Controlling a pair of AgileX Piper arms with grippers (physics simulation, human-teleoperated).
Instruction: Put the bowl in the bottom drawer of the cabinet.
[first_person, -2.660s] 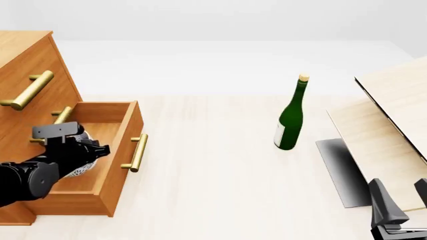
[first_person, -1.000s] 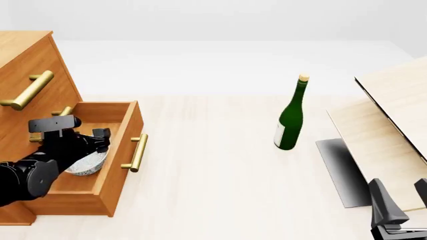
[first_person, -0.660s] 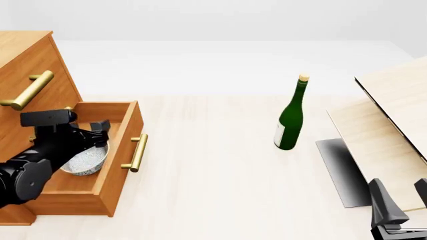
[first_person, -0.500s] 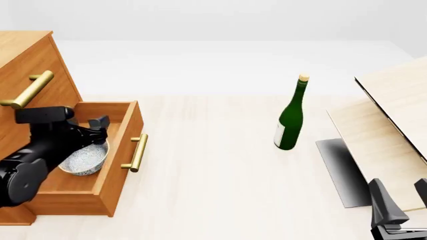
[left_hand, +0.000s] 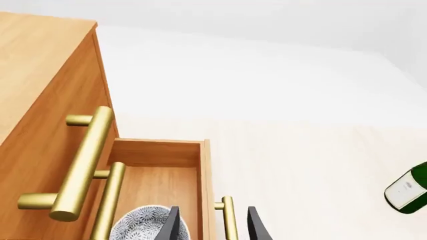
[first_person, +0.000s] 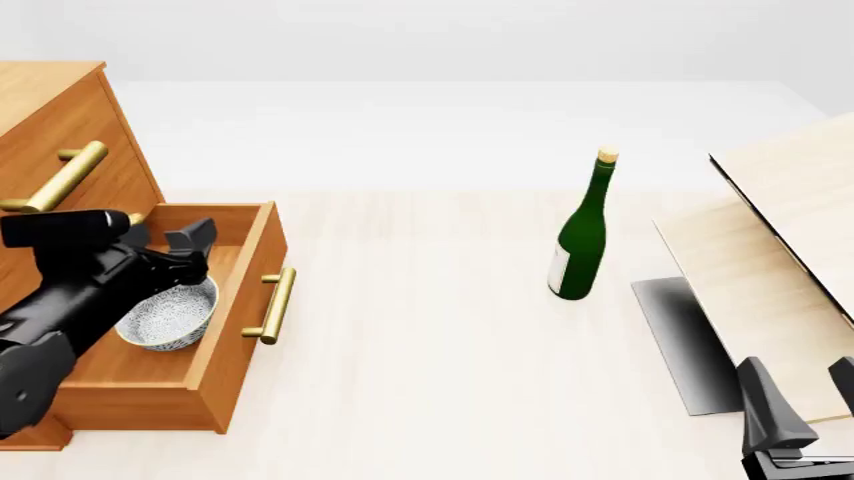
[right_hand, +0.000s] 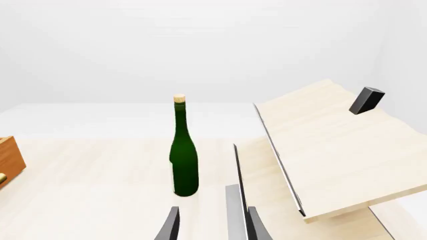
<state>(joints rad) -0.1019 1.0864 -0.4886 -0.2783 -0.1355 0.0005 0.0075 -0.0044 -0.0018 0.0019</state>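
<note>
Small white grey-speckled bowl (first_person: 168, 316) sat inside the pulled-out orange-brown wooden bottom drawer (first_person: 240, 300) of the wooden cabinet (first_person: 54, 110), directly below the left gripper (first_person: 187, 250), jaws apart and empty; right gripper (first_person: 801, 405) well away, also apart

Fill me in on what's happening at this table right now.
The bowl already sits inside the open bottom drawer of the cabinet. The left gripper is open above the bowl, holding nothing. The right gripper is open and idle at the near right of the table, by the plywood boards. A green bottle stands upright, untouched. The drawer is not yet shut.
</note>
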